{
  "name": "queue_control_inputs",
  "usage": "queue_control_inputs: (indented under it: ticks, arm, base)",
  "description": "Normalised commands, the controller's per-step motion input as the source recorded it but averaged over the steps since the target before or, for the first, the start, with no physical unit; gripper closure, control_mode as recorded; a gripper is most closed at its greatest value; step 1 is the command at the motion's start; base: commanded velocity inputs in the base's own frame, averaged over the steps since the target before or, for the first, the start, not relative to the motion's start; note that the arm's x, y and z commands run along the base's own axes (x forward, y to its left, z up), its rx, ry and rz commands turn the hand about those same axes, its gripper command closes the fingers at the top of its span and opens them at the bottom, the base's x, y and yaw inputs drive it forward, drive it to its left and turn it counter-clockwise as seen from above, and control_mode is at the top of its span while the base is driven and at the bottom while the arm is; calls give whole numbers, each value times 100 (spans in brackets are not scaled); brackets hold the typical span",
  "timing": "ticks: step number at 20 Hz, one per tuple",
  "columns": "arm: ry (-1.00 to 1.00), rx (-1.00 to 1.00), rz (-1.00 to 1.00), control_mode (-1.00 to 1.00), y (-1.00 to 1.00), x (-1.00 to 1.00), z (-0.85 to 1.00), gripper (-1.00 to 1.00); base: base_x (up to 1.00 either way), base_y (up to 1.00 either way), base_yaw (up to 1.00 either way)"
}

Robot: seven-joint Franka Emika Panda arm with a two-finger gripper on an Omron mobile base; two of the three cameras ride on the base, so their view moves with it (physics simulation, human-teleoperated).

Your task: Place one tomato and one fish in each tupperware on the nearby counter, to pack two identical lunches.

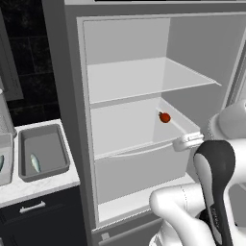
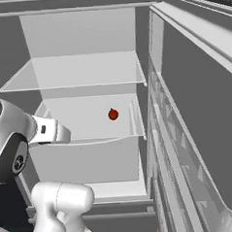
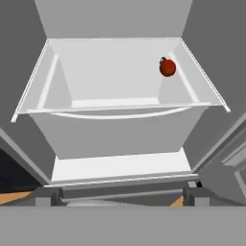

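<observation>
On the glass shelf above the open fridge's drawer (image 3: 115, 81), one tomato (image 3: 167, 67) is seen near the right back corner. The fingers (image 3: 122, 197) are spread wide, empty. On the desk (image 1: 33, 185), a fish (image 1: 35, 163) is held in a tupperware (image 1: 57, 166).

I am counting one tomato (image 1: 165, 117), red and round, sitting on the glass shelf above the fridge drawer (image 1: 144, 151), towards the right; it is also showing in the right base view (image 2: 113, 114) and in the hand view (image 3: 167, 67). I am seeing two tupperware trays on the counter (image 1: 38, 185): one whole grey tray (image 1: 43, 151) and a second tray (image 1: 6, 161) cut off at the left edge of the picture. I am counting one fish (image 1: 35, 163) lying in the whole tray, and a sliver of something pale at the cut-off tray that I cannot identify. I am making out two glass shelves (image 1: 144, 77) above that drawer, and one silver bar handle (image 1: 32, 207) on the dark cabinet front.
</observation>
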Motion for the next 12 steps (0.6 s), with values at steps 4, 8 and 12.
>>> queue_control_inputs:
  ticks: [4, 8, 12]
  arm:
    - [-1, 0, -1, -100, -40, 39, -44, -100]
    - [-1, 0, -5, -100, -22, 64, -50, -100]
    - [-4, 0, -5, -100, -23, 51, -46, -100]
  base:
    - [0, 0, 0]
    - [0, 0, 0]
    - [0, 0, 0]
